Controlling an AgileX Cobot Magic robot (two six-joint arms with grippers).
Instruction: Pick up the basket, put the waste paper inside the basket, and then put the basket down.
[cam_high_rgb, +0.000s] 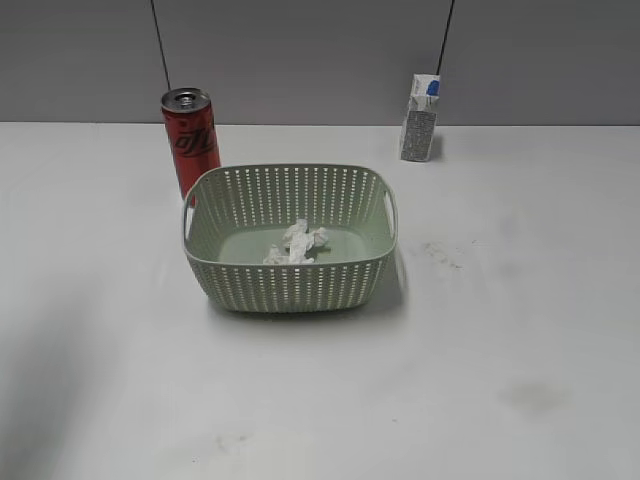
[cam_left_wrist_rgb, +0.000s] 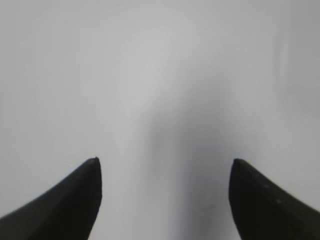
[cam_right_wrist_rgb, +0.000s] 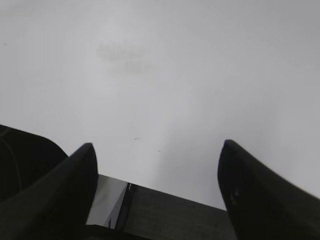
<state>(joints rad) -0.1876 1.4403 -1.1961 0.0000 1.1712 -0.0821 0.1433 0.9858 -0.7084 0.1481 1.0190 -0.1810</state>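
The pale sage-green basket (cam_high_rgb: 290, 272) stands on the white table in the middle of the exterior view. Crumpled white waste paper (cam_high_rgb: 297, 243) lies inside it on its floor. No arm or gripper shows in the exterior view. In the left wrist view my left gripper (cam_left_wrist_rgb: 165, 162) is open and empty over bare white table. In the right wrist view my right gripper (cam_right_wrist_rgb: 157, 146) is open and empty above the table's near edge. The basket and paper do not show in either wrist view.
A red drink can (cam_high_rgb: 190, 139) stands upright right behind the basket's left rear corner. A white-and-blue carton (cam_high_rgb: 421, 117) stands at the back right by the grey wall. The table's front edge (cam_right_wrist_rgb: 165, 192) shows in the right wrist view.
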